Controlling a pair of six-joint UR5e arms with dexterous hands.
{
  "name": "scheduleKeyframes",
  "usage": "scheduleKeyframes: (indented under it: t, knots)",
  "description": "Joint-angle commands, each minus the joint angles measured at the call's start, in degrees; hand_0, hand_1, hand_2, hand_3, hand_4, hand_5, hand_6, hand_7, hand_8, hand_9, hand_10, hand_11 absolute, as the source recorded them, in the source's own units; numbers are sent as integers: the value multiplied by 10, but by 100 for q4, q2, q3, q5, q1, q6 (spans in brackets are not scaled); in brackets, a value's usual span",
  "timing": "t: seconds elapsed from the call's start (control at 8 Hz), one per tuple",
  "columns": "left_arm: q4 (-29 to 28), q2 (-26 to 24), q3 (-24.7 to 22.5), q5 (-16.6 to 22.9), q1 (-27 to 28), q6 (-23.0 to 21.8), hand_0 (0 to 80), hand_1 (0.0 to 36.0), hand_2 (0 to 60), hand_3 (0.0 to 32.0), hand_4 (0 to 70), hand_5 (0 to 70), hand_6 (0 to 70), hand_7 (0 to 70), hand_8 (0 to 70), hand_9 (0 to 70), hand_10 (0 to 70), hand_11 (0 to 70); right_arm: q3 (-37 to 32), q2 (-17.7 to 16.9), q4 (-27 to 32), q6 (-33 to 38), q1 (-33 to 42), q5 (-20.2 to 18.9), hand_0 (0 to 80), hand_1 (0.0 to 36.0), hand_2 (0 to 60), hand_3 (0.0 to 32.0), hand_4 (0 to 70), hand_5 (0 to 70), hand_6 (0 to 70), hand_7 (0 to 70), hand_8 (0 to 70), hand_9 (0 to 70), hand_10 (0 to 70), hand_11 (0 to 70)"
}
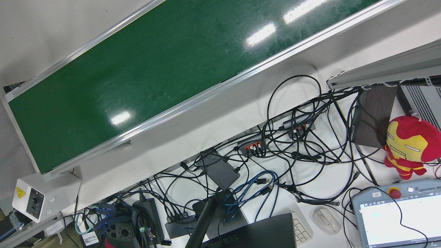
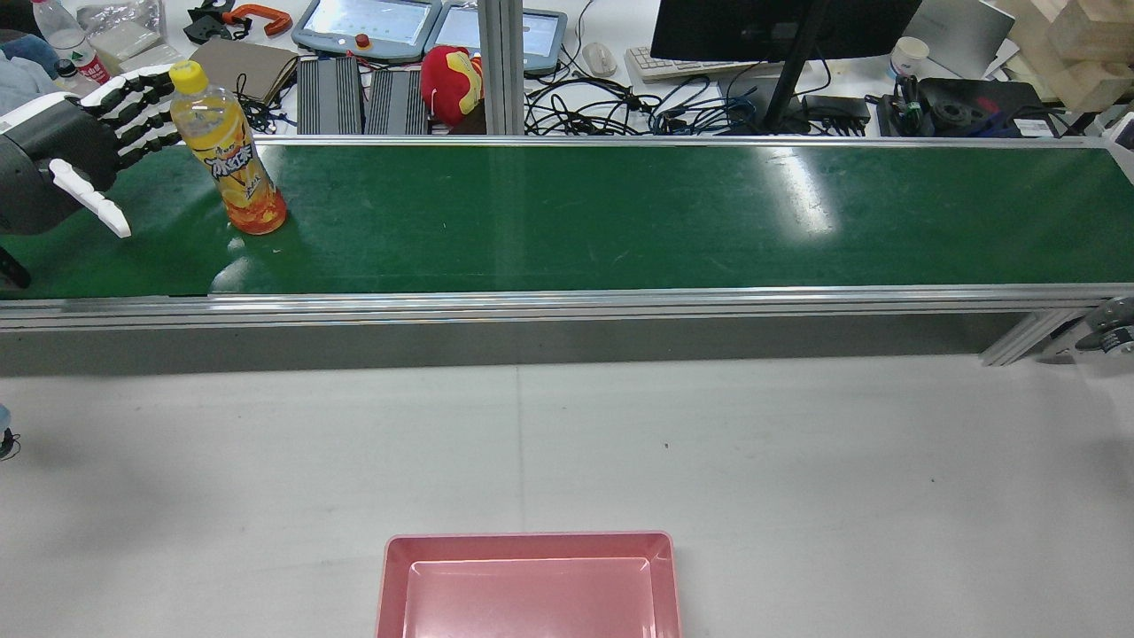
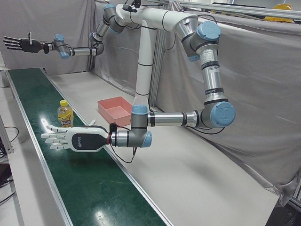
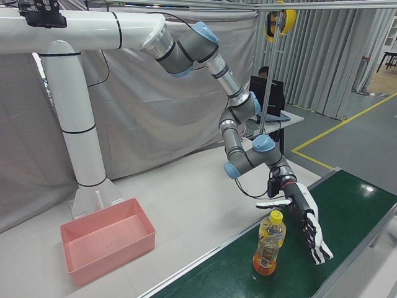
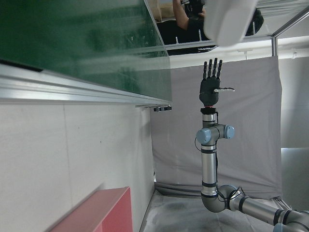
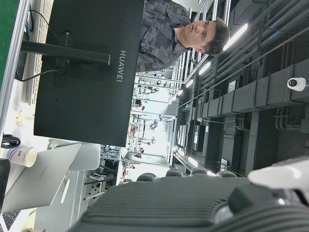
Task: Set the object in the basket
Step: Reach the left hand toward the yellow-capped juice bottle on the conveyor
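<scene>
An orange drink bottle (image 2: 229, 151) with a yellow cap stands upright on the green conveyor belt (image 2: 620, 213) near its left end. It also shows in the left-front view (image 3: 65, 114) and the right-front view (image 4: 268, 243). My left hand (image 2: 80, 151) is open just beside the bottle, palm toward it and fingers spread, holding nothing; it also shows in the left-front view (image 3: 70, 137) and the right-front view (image 4: 307, 226). My right hand (image 3: 21, 44) is open and raised high, far over the belt's other end. The pink basket (image 2: 530, 585) sits empty on the white table.
The belt's aluminium rail (image 2: 567, 301) runs between the belt and the white table (image 2: 797, 461). Behind the belt are cables, a monitor (image 2: 780, 27), teach pendants and a red plush toy (image 2: 450, 84). The arms' white pedestal (image 3: 145, 70) stands behind the basket (image 3: 115, 107).
</scene>
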Motion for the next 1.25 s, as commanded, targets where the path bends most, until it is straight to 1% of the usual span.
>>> scheduleKeyframes:
  t: [0.0, 0.12, 0.25, 0.38, 0.62, 0.75, 0.88, 1.0, 1.12]
  knots:
    - [49, -254, 30, -406, 466, -349, 800, 80, 0, 40, 41, 209, 0, 0, 50, 65, 48, 95, 3, 0, 0, 0, 9, 4, 0, 0, 0, 0, 0, 0, 0, 0, 0, 0, 0, 0]
    - [206, -534, 65, -406, 642, -358, 800, 83, 0, 38, 46, 216, 0, 0, 50, 64, 44, 89, 3, 0, 0, 0, 0, -5, 0, 0, 0, 0, 0, 0, 0, 0, 0, 0, 0, 0]
    - [373, -745, 82, -406, 679, -349, 800, 86, 0, 34, 51, 223, 0, 0, 53, 67, 48, 95, 3, 0, 0, 0, 9, -5, 0, 0, 0, 0, 0, 0, 0, 0, 0, 0, 0, 0]
    - [436, -826, 91, -406, 679, -332, 800, 98, 0, 30, 49, 227, 0, 0, 52, 66, 46, 93, 3, 0, 0, 0, 0, -5, 0, 0, 0, 0, 0, 0, 0, 0, 0, 0, 0, 0]
    - [428, -818, 135, -529, 679, -358, 800, 101, 0, 30, 48, 227, 0, 0, 50, 62, 43, 87, 12, 0, 0, 0, 0, -5, 0, 0, 0, 0, 0, 0, 0, 0, 0, 0, 0, 0]
    - [436, -826, 135, -590, 679, -375, 779, 114, 0, 26, 46, 236, 0, 0, 52, 66, 42, 86, 12, 0, 0, 0, 9, -5, 0, 0, 0, 0, 0, 0, 0, 0, 0, 0, 0, 0]
    - [567, -827, 135, -774, 679, -384, 582, 221, 131, 4, 51, 322, 0, 2, 95, 125, 71, 129, 12, 0, 0, 0, 9, -5, 0, 0, 0, 0, 0, 0, 0, 0, 0, 0, 0, 0]
    - [577, -800, 135, -845, 679, -489, 472, 360, 600, 0, 193, 644, 49, 85, 211, 287, 202, 319, 12, 0, 0, 0, 9, -5, 0, 0, 0, 0, 0, 0, 0, 0, 0, 0, 0, 0]
    - [577, -765, 144, -820, 679, -698, 555, 360, 600, 0, 700, 700, 558, 501, 643, 700, 556, 700, 12, 0, 0, 0, 9, -5, 0, 0, 0, 0, 0, 0, 0, 0, 0, 0, 0, 0]
